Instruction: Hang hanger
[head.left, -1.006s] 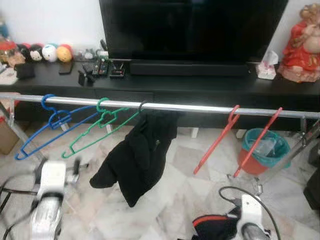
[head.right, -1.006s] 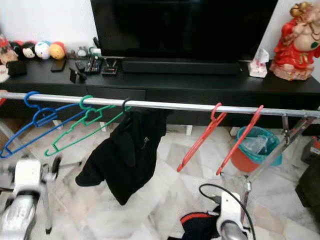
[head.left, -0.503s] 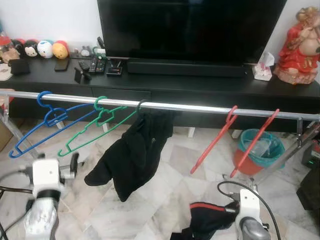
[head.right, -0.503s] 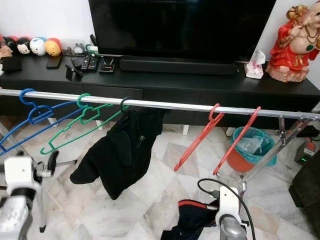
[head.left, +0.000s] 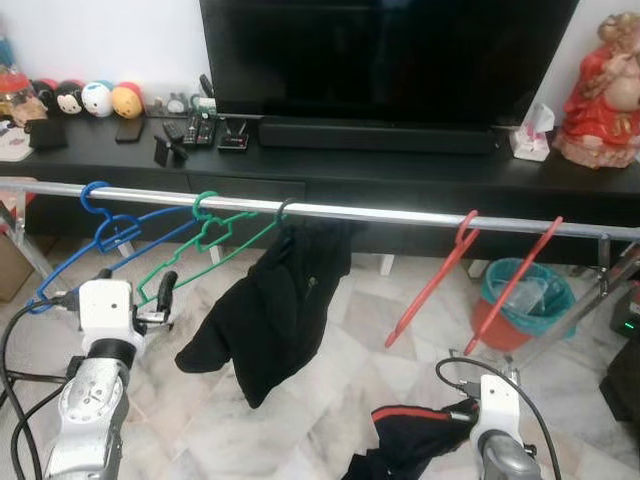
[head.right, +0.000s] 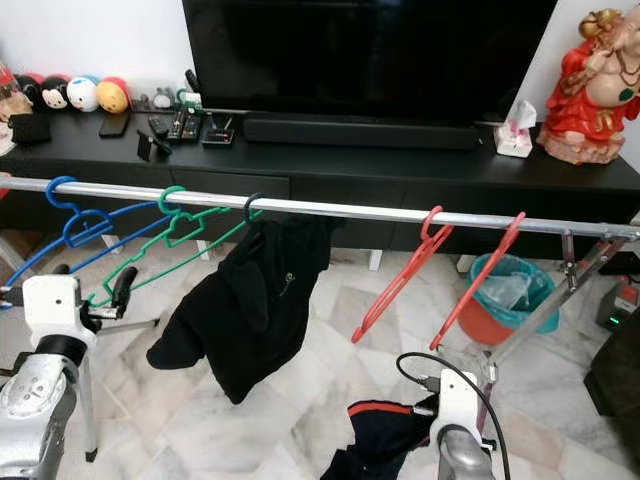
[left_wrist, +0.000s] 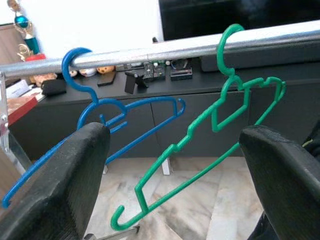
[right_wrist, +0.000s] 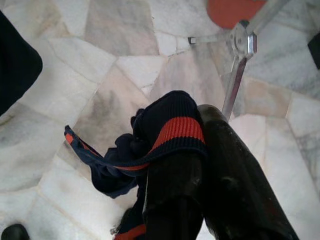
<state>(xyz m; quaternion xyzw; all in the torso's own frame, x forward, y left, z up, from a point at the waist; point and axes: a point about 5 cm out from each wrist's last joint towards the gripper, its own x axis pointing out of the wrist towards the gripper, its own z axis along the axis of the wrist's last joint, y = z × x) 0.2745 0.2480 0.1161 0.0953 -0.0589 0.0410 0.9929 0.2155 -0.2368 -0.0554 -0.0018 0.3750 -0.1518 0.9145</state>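
Note:
A silver rail (head.left: 400, 215) runs across in front of me. On it hang a blue hanger (head.left: 108, 236), a green hanger (head.left: 208, 238), a black jacket (head.left: 275, 305) on a dark hanger, and two red hangers (head.left: 440, 275) (head.left: 515, 280). My left gripper (head.left: 112, 290) is open in front of the blue and green hangers. In the wrist view the green hanger (left_wrist: 220, 115) lies ahead between its fingers (left_wrist: 65, 175), apart from them. My right gripper (right_wrist: 200, 150) is low at the right, shut on a navy garment with a red stripe (head.left: 412, 440) that droops toward the floor.
Behind the rail stands a black TV console (head.left: 400, 165) with a large TV (head.left: 385, 55), remotes, plush toys (head.left: 95, 100), a tissue pack and a red figurine (head.left: 605, 90). A teal-lined orange bin (head.left: 525, 300) and the rack's leg (head.left: 590, 305) are at the right. The floor is marble.
My left arm has risen and come closer to the blue and green hangers. My right gripper stays low with the garment. The camera has shifted slightly.

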